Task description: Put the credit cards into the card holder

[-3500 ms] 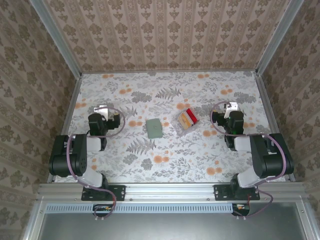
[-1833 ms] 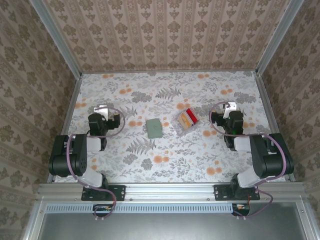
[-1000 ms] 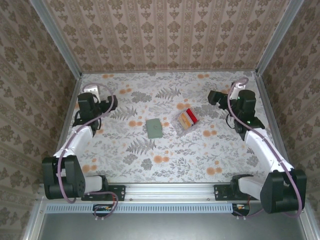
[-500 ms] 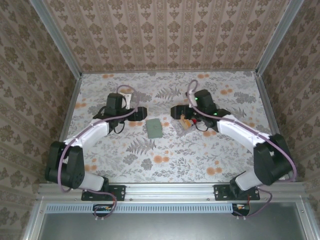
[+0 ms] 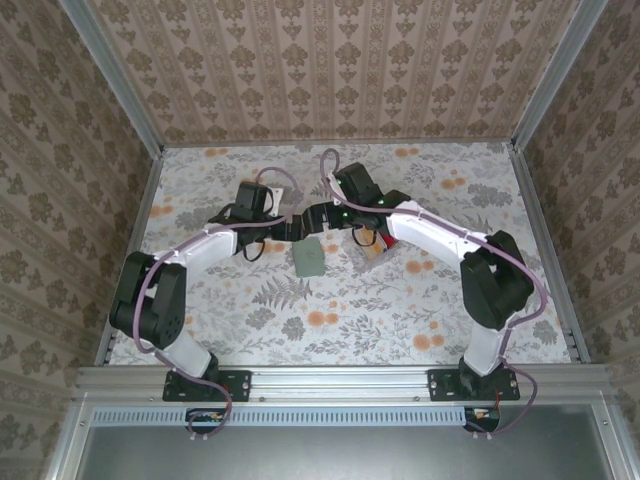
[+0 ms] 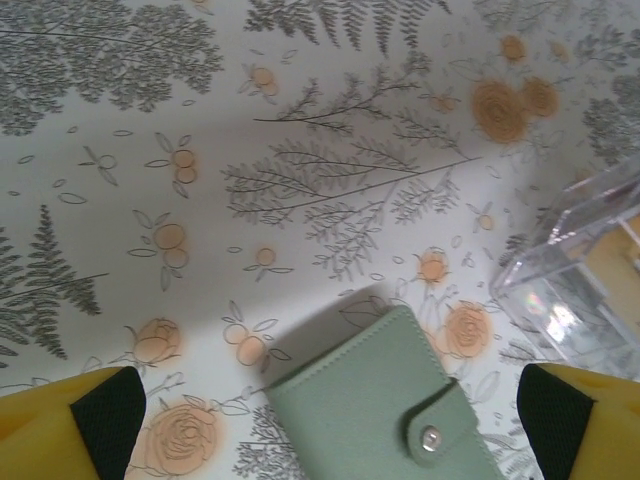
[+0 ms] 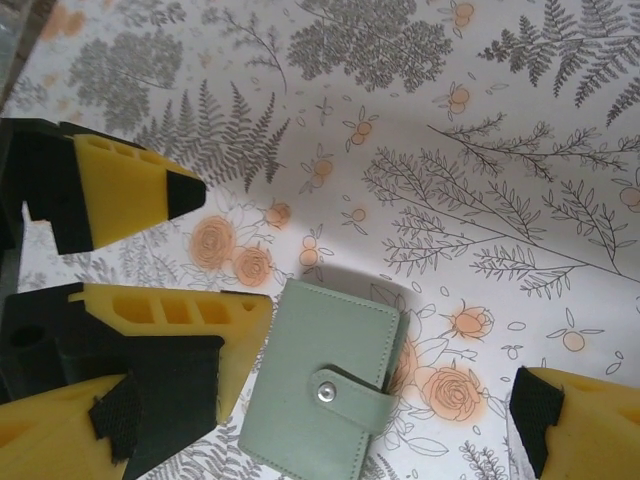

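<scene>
**Top external:** at centre frame your left gripper [image 5: 288, 228] and right gripper [image 5: 320, 214] converge over the card holder [image 5: 310, 258]. The credit cards [image 5: 382, 242] lie in the clear tray [image 5: 372, 258] to its right.

**Left wrist:** your jaws are spread wide, probably to pin the card holder [image 6: 385, 418], lower centre.

**Right wrist:** jaws are wide. The snap looks fastened, so opening it probably comes first.

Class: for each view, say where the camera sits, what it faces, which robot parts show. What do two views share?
Top external: above, behind the bases, looking down at the table; both arms.
Left wrist: faces down at card holder; left claw.
Right wrist: faces down; right claw, left claw too.
Wrist views share the card holder.
</scene>
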Available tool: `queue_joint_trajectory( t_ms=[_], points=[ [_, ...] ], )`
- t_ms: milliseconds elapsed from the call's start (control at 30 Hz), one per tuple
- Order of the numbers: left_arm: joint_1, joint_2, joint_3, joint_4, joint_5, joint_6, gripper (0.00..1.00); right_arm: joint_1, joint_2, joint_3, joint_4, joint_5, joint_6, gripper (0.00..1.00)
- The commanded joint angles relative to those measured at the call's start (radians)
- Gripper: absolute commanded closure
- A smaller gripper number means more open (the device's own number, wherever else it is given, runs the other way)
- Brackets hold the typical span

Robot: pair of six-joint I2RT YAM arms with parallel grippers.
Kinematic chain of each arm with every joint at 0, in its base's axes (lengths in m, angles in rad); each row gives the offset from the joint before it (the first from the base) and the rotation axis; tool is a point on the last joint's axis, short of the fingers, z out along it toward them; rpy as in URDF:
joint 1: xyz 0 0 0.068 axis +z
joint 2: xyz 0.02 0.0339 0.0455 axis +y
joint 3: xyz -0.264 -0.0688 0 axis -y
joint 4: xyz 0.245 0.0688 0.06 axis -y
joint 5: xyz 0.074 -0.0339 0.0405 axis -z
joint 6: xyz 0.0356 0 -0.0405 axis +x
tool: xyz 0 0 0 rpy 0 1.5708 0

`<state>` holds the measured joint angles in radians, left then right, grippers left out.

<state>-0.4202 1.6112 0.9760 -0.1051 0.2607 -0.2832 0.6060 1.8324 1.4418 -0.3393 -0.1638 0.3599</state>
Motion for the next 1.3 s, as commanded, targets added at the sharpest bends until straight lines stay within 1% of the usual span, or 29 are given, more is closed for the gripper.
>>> queue_joint_trajectory(
  t_ms=[0, 67, 100, 167, 233, 333, 400, 467, 533, 667, 767, 800, 833, 900, 967, 1200, 1267],
  points=[
    [-0.008, 0.005, -0.003, 0.019, 0.002, 0.042, 0.00, 0.003, 0.076, 0.088, -0.148, 0.039, -0.040, 0.11],
    [-0.006, 0.013, -0.004, 0.005, -0.008, 0.050, 0.00, 0.005, 0.089, 0.105, -0.172, 0.044, -0.050, 0.12],
    [-0.006, 0.015, -0.005, -0.001, -0.008, 0.059, 0.00, 0.007, 0.092, 0.108, -0.178, 0.047, -0.054, 0.16],
    [-0.007, 0.015, -0.021, 0.003, -0.019, 0.053, 0.00, 0.009, 0.100, 0.123, -0.193, 0.054, -0.061, 0.16],
    [-0.005, 0.018, -0.028, 0.012, -0.013, 0.049, 0.00, 0.016, 0.111, 0.145, -0.246, 0.077, -0.068, 0.21],
    [0.001, 0.022, -0.023, -0.008, -0.053, 0.028, 0.00, 0.026, 0.127, 0.152, -0.266, 0.114, -0.073, 0.23],
    [0.020, 0.019, -0.029, -0.016, -0.062, 0.010, 0.00, 0.032, 0.141, 0.158, -0.281, 0.125, -0.068, 0.24],
    [0.051, 0.014, -0.042, -0.012, -0.040, -0.015, 0.00, 0.043, 0.143, 0.157, -0.284, 0.127, -0.065, 0.25],
    [0.088, 0.004, -0.064, 0.011, 0.007, -0.043, 0.00, 0.060, 0.148, 0.160, -0.285, 0.130, -0.066, 0.27],
    [0.119, -0.034, -0.093, 0.026, 0.020, -0.066, 0.00, 0.092, 0.190, 0.206, -0.320, 0.139, -0.075, 0.29],
    [0.125, -0.064, -0.106, 0.025, -0.003, -0.071, 0.00, 0.110, 0.213, 0.227, -0.327, 0.146, -0.076, 0.33],
    [0.127, -0.072, -0.111, 0.025, -0.007, -0.074, 0.00, 0.113, 0.223, 0.234, -0.327, 0.148, -0.073, 0.38],
    [0.131, -0.076, -0.112, 0.024, -0.010, -0.075, 0.00, 0.118, 0.234, 0.244, -0.334, 0.147, -0.071, 0.41],
    [0.140, -0.080, -0.118, 0.024, -0.012, -0.079, 0.00, 0.126, 0.257, 0.266, -0.349, 0.154, -0.072, 0.42],
    [0.151, -0.079, -0.120, 0.025, -0.014, -0.088, 0.00, 0.136, 0.271, 0.277, -0.357, 0.170, -0.074, 0.45],
    [0.176, -0.100, -0.138, 0.031, -0.022, -0.108, 0.00, 0.167, 0.341, 0.351, -0.409, 0.259, -0.088, 0.46],
    [0.184, -0.101, -0.142, 0.032, -0.018, -0.114, 0.00, 0.166, 0.357, 0.359, -0.412, 0.265, -0.087, 0.47]
  ],
)
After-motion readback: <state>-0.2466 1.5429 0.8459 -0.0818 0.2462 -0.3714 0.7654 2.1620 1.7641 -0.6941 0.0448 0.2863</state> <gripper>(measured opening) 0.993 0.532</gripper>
